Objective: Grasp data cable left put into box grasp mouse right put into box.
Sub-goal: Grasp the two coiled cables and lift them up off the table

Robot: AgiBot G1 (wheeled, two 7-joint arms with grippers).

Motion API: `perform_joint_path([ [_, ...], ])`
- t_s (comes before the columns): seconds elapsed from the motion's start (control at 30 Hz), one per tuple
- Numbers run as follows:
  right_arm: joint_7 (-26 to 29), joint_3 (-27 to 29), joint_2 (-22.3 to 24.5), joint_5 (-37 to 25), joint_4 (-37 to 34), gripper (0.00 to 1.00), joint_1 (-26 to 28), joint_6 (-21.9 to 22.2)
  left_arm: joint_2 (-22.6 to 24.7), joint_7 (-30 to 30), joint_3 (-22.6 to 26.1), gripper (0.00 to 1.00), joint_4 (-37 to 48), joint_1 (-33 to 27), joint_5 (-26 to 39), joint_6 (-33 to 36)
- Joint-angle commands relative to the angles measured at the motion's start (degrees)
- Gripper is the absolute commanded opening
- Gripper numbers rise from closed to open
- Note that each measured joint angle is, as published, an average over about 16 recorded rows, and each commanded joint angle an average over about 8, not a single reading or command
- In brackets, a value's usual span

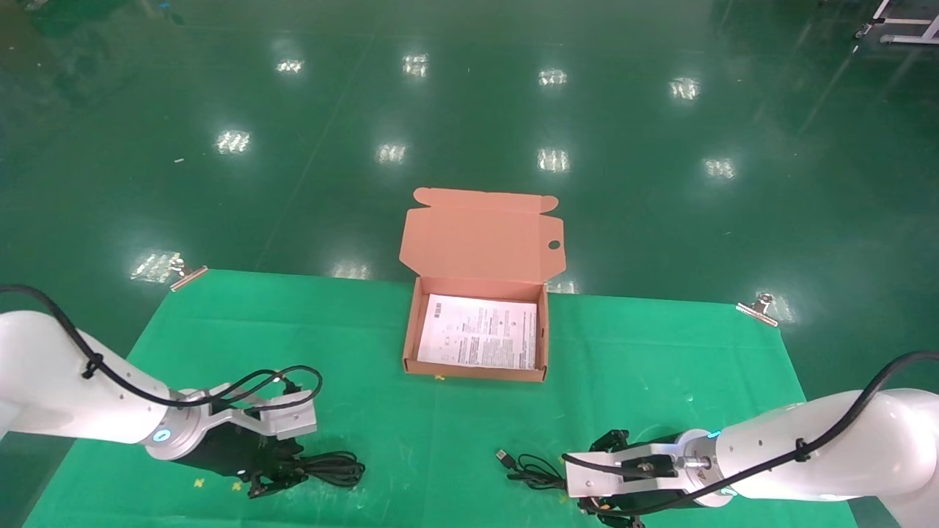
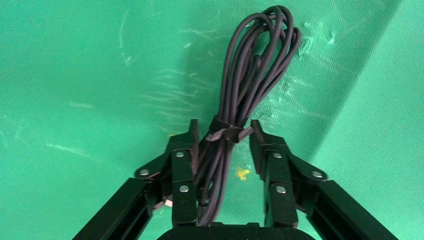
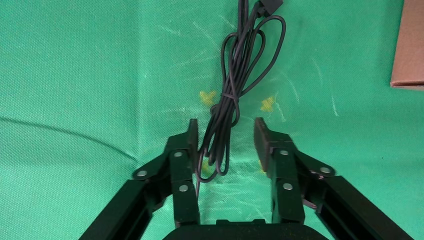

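Observation:
The box stands open at the table's middle back, its lid up and a white leaflet as its floor. The data cable, a tied black bundle, lies at the front left. My left gripper is open and straddles the bundle at its tie; one finger touches the strands. My right gripper at the front right is open around loops of the mouse's cord, whose USB plug points toward the box. The mouse itself is hidden.
Green cloth covers the table, held by metal clips at its far corners. Small yellow marks dot the cloth. A corner of the box shows in the right wrist view. Shiny green floor lies beyond.

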Motion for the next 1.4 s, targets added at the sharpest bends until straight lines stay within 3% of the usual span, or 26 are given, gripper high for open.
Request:
perform_joint_path([
  [0.03, 0.0, 0.0, 0.0, 0.0, 0.0, 0.0, 0.0, 0.0, 0.0, 0.0, 0.0, 0.0, 0.0, 0.0, 0.0, 0.0],
  [0.97, 0.1, 0.3, 0.5, 0.4, 0.4, 0.0, 0.0, 0.0, -0.1, 0.0, 0.0, 0.0, -0.3, -0.1, 0.0, 0.1],
  [1.17, 2.0, 2.5, 4.4, 2.5, 4.4, 0.0, 0.1, 0.0, -1.2, 0.7, -0.4, 0.0, -3.0, -1.2, -0.3, 0.5],
  [1.4, 8.5, 7.3, 12.3, 4.8, 11.9, 0.0, 0.7, 2.0, -3.8, -0.4, -1.0, 0.0, -11.1, -3.5, 0.1, 0.9],
])
